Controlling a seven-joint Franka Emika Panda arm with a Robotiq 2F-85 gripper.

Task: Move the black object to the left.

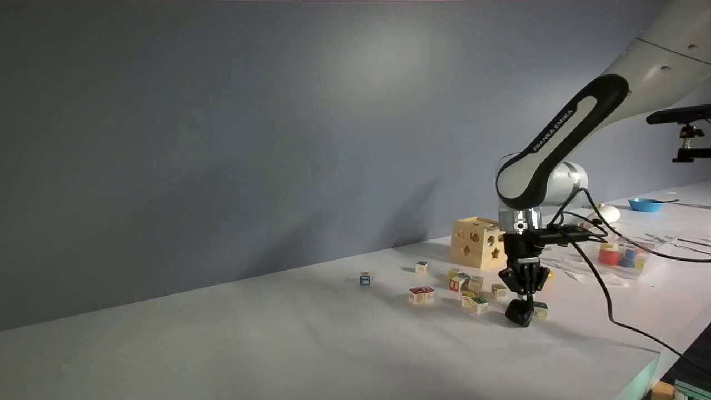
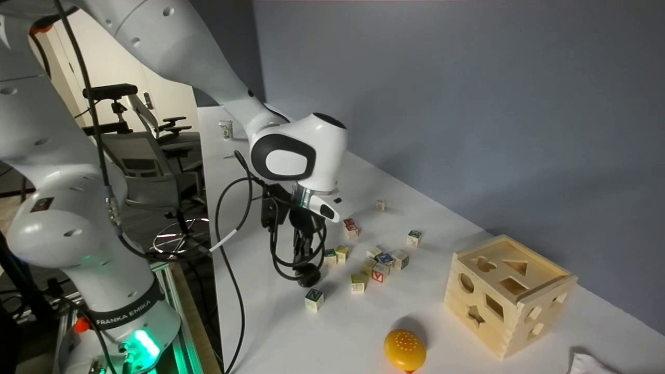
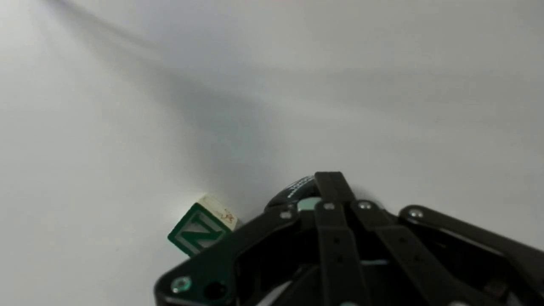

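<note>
Where the Franka Emika arm (image 1: 558, 141) reaches down over the white tabletop (image 1: 266, 339), the gripper (image 3: 335, 182) is found with its fingertips (image 3: 326, 182) drawn together, side by side. The black object (image 3: 291, 191) sits at those tips, just below the centre of the wrist frame, its right part covered by them; white marks along its curved upper edge are too small to read. Whether the tips pinch part of it or merely meet it cannot be told, nor whether its underside bears on the tabletop. In both exterior views it shows directly under the gripper. An alphabet block with a green N (image 3: 197, 236) rests near it, to its left in the wrist frame, a strip of tabletop showing between. Further alphabet blocks (image 1: 416, 296) lie left of the gripper in an exterior view, several touching, two with red tops. Above them in that frame stands a wooden shape-sorting cube (image 1: 469, 253), cut with a star and other openings; a blue bowl (image 1: 645, 206) is at far right. In an exterior view, an orange-yellow ovoid (image 2: 404, 350) with pale dots rests at the lower edge, right of centre, and a grey office chair (image 2: 143, 179) stands at left.
</note>
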